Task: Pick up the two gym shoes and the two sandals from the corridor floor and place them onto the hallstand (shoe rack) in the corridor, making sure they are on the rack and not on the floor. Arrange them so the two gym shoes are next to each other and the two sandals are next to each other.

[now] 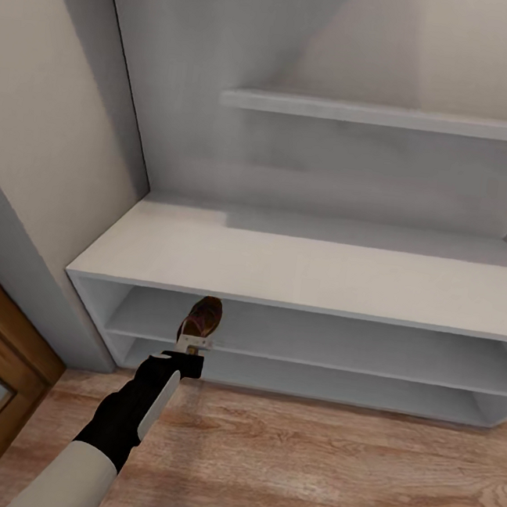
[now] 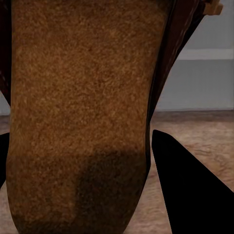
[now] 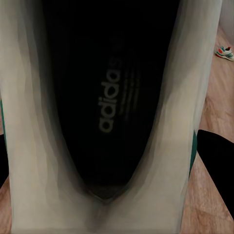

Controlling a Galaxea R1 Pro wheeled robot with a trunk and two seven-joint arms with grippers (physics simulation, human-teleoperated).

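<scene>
The hallstand [image 1: 306, 271] takes most of the head view. It is a wide pale-grey unit standing against the wall, with a flat top, a tall back panel and one upper shelf [image 1: 387, 116]. Under the front edge of the top there are two open tiers, one above the other, and both look free along their whole width to the right of the arm. The left end of the unit stands close to the side wall, and a wooden door frame [image 1: 4, 367] is near it at the lower left. In front of the unit the corridor floor [image 1: 323, 474] of light wood planks is open.

The left arm reaches forward and slightly to the right from the lower left, with its white upper part and black forearm nearly straight. The left gripper [image 1: 194, 344] is at the front edge of the upper tier, near the left end of the unit. Its fingers are closed around a sandal [image 1: 204, 316], which points into the tier just under the edge of the top. In the left wrist view the tan footbed of the sandal [image 2: 78, 117] lies between the two black fingers [image 2: 190, 190].

In the right wrist view the right gripper [image 3: 114, 187] is clamped on a gym shoe [image 3: 29, 122], seen from above into its dark inside. The second gym shoe [image 3: 224, 52] lies on the floor, well apart.
</scene>
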